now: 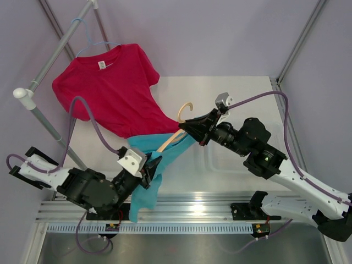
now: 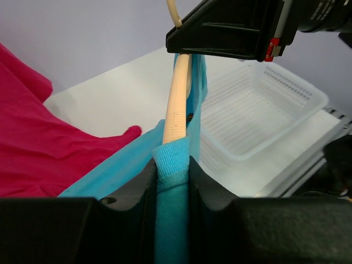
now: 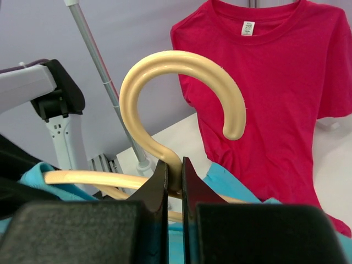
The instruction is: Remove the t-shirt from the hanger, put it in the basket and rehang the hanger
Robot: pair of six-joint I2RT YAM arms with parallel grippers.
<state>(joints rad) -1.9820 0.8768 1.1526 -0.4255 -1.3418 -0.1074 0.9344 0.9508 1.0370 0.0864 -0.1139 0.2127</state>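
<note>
Two hands share the work: the right hand (image 3: 175, 171) clamps the neck of the hanger (image 3: 165, 71), and the left hand (image 2: 172, 168) pinches an edge of the teal t-shirt (image 1: 144, 195), which is draped between them above the surface (image 1: 236, 102). The soft, light cloth should slide off, and its thick edge looks like the best hold.

The top view looks steeply down from above and behind the arm bases, wide enough to take in the whole desk (image 1: 247, 99), both arms and the clothes rail (image 1: 55, 50) at far left. The left wrist camera sits close behind the left hand (image 2: 172, 165), looking along its fingers up the hanger (image 2: 177, 99) toward the right hand (image 2: 187, 39) and a white basket (image 2: 264, 110). The right wrist camera, just as near, looks over its own fingers toward the rail and the red t-shirt (image 3: 264, 93). All three views share the hanger, the teal t-shirt (image 2: 110, 170) and the red one
</note>
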